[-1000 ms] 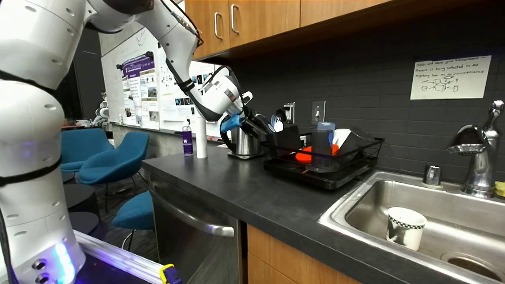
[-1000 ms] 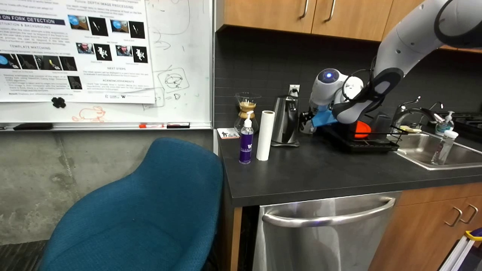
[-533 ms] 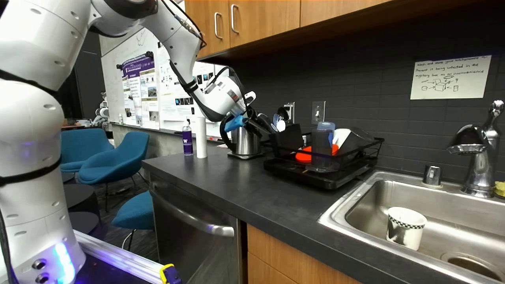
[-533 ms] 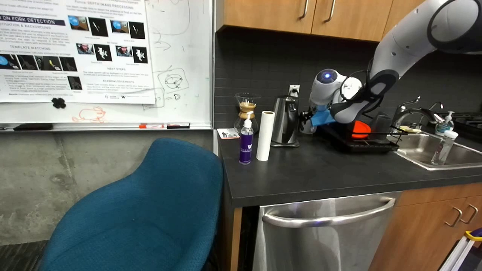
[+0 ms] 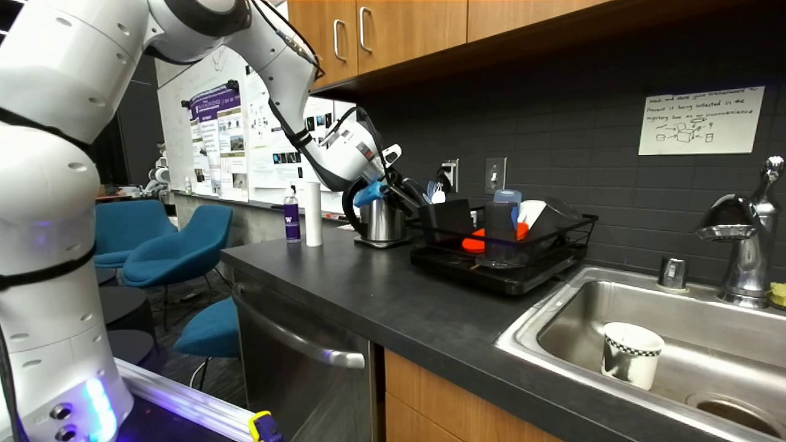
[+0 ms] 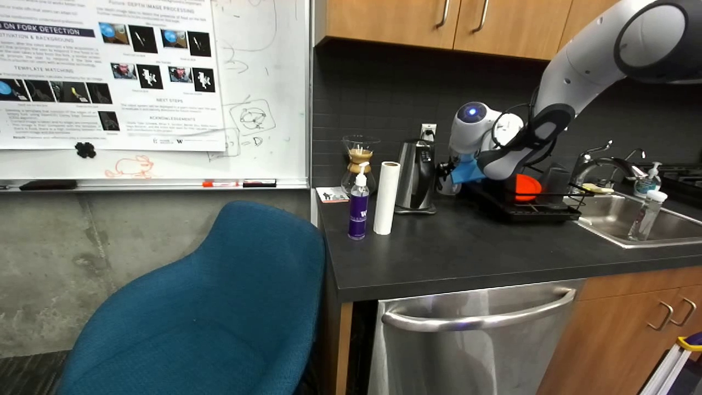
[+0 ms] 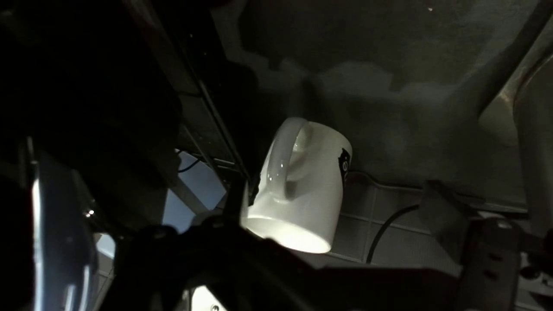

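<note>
A white mug (image 7: pixel 315 185) with a dark printed patch fills the middle of the wrist view. Its handle faces the camera, and its bright mouth points to the bottom of that view. My gripper (image 7: pixel 339 194) is spread wide; one dark finger (image 7: pixel 235 201) is close against the mug's left side, contact unclear. The opposite finger (image 7: pixel 447 224) stands well apart from it, with wall tiles showing in the gap. In an exterior view the gripper (image 6: pixel 445 176) is just right of the steel kettle (image 6: pixel 415 178). In an exterior view the kettle (image 5: pixel 382 222) is partly behind the hand.
The black dish rack (image 5: pixel 509 282) with a red-orange item (image 5: pixel 474 244) is near the hand. A sink (image 5: pixel 574 319) holds a white cup (image 5: pixel 632 356). Left of the kettle are a white roll (image 6: pixel 387 197), purple bottle (image 6: pixel 358 214) and glass coffee maker (image 6: pixel 360 164). A cord (image 7: pixel 386 226) hangs behind the mug.
The hand has shifted slightly toward the kettle, with the upper arm following. The kettle and the other counter items stay where they were.
</note>
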Tool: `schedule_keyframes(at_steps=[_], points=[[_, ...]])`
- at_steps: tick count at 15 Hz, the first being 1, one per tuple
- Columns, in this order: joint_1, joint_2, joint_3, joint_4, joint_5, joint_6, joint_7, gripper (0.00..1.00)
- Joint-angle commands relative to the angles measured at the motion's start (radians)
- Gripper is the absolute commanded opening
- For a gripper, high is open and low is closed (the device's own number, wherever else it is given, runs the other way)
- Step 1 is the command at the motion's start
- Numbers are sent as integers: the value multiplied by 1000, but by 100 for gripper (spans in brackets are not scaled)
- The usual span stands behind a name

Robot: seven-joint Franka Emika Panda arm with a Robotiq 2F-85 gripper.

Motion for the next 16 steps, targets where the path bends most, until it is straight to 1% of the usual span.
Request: schedule_keyframes(at_steps=[1, 12, 13, 14, 16], points=[[5, 31, -1, 43, 12, -25, 13, 100], [-5, 100, -3, 115, 24, -15, 33, 100], [-8, 99, -1, 115, 29, -17, 30, 100], [-7, 81, -2, 86, 17, -9, 22, 100], [-8, 85, -2, 91, 22, -9, 22, 100]])
